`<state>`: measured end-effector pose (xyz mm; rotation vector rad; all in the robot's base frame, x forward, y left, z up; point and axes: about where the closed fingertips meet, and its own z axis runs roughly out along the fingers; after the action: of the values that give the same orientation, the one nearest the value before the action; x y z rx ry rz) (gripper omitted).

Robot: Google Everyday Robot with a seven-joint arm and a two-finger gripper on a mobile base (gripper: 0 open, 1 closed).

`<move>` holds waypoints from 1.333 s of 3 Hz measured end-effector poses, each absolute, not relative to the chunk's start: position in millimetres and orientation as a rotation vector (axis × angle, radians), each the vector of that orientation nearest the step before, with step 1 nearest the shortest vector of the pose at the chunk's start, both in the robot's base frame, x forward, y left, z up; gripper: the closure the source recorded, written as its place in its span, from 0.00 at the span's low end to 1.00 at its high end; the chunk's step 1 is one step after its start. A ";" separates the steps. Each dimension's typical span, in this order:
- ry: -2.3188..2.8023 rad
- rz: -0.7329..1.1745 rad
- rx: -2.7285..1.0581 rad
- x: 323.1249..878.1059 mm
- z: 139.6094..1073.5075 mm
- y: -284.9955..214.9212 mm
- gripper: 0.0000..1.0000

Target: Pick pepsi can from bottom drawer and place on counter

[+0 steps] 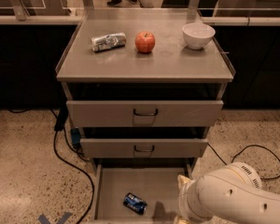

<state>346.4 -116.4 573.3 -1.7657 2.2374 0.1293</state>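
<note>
Pick not yet made: the pepsi can [135, 203] is seen lying on its side in the open bottom drawer [111, 185], near the gripper [183, 186] and to its left in the view.

Nothing has been lifted or placed; grasping, raising and setting down on the counter [144, 65], well above and beyond the gripper, are judged to remain. The gripper is largely covered by the white arm [233, 199] and cut off at the lower edge, but it is open.
</note>
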 end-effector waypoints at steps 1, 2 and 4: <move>2.222 0.108 -1.814 349.3 559.4 -110.1 0.00; 2.163 0.115 -1.868 371.0 529.6 -92.6 0.00; 2.079 0.182 -1.916 408.6 464.8 -56.3 0.00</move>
<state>408.6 -56.3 464.8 -1.9162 2.0795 0.1821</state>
